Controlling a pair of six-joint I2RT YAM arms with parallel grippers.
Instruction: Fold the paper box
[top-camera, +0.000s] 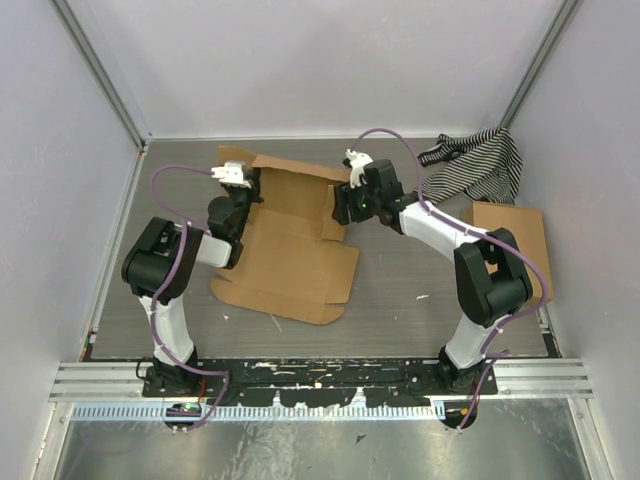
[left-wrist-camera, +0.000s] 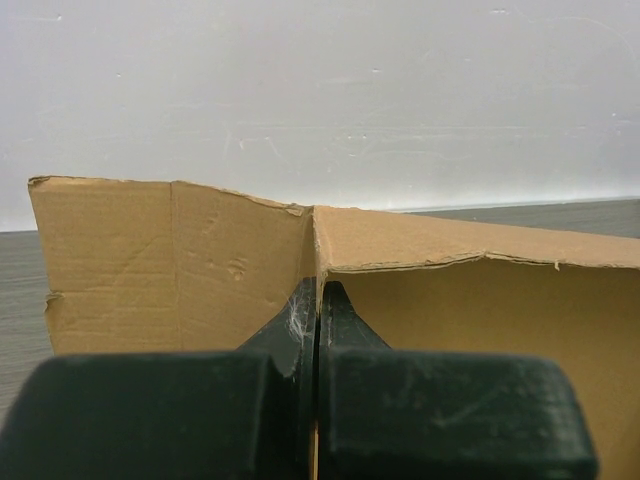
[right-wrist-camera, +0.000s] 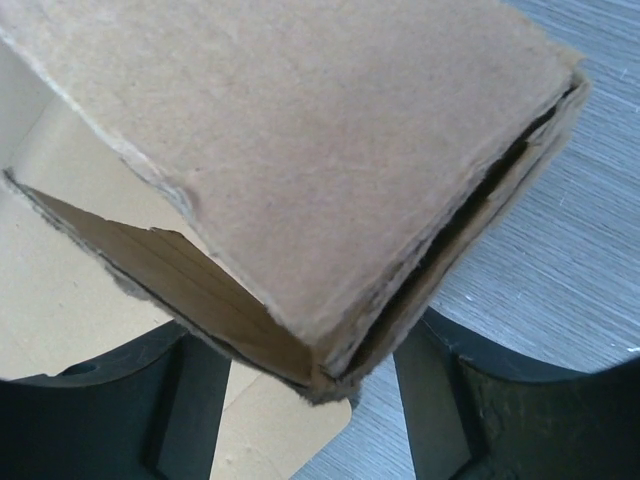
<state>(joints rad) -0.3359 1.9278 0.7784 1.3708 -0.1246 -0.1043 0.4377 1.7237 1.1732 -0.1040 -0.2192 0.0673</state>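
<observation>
The paper box (top-camera: 290, 262) lies half folded in the middle of the table, its far end raised into walls and its near flaps flat. My left gripper (top-camera: 238, 203) is at the box's far left wall. In the left wrist view it (left-wrist-camera: 317, 292) is shut on the upright cardboard edge (left-wrist-camera: 180, 262). My right gripper (top-camera: 346, 205) is at the far right wall. In the right wrist view it (right-wrist-camera: 310, 350) is open, with the corner of the doubled-over cardboard wall (right-wrist-camera: 330, 150) between its fingers, touching neither.
A black-and-white striped cloth (top-camera: 478, 160) lies at the far right corner. A squarish brown cardboard sheet (top-camera: 512, 232) lies flat at the right edge, beside the right arm. Grey walls enclose the table on three sides.
</observation>
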